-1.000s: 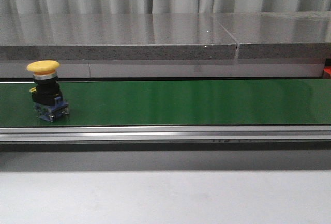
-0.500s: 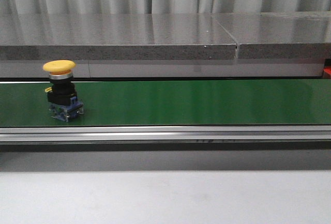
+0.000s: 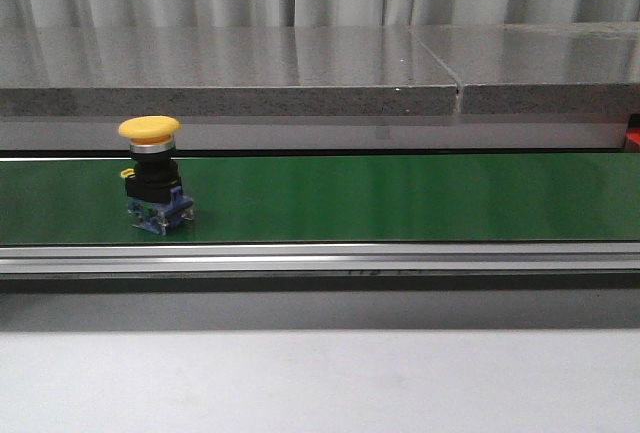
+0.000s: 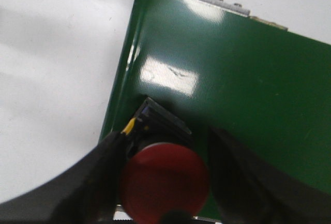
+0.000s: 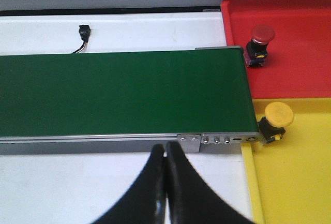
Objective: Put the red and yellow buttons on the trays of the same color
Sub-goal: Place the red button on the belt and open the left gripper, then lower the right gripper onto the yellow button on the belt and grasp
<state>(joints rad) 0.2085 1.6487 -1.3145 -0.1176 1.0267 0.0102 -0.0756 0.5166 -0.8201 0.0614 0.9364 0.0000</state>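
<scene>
A yellow button point(image 3: 150, 168) stands upright on the green belt point(image 3: 400, 198), towards its left end, in the front view. No gripper shows there. In the left wrist view my left gripper point(image 4: 165, 138) is open around a red button point(image 4: 164, 180) standing at the belt's end point(image 4: 248, 79); one finger touches it, the other stands apart. My right gripper point(image 5: 165, 149) is shut and empty over the white table beside the belt point(image 5: 119, 92). Past the belt's far end, a red tray point(image 5: 300, 69) holds a red button point(image 5: 260, 40) and a yellow tray point(image 5: 300, 182) holds a yellow button point(image 5: 276, 120).
A grey stone ledge point(image 3: 300, 63) runs behind the belt, with curtains above it. The belt's metal rail point(image 3: 320, 258) borders its near side. A small black connector with a wire point(image 5: 83, 30) lies on the white table behind the belt.
The yellow button has travelled to the right along the belt, still upright.
</scene>
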